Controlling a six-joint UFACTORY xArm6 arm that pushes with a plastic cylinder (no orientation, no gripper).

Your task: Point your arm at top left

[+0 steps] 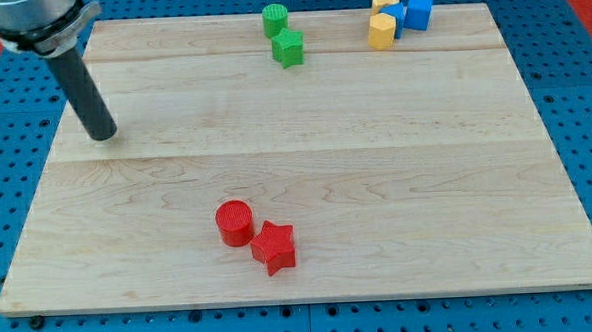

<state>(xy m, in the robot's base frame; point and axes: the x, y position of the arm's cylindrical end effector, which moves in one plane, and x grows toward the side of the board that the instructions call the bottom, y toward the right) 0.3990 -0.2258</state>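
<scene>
You find no readable text, label, brand, number or sign anywhere on the bench (306,156) or blocks.

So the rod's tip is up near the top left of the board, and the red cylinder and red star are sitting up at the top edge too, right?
Partly. My tip is near the board's top left, but the camera view shows the red cylinder and red star near the bottom edge, not the top.
</scene>
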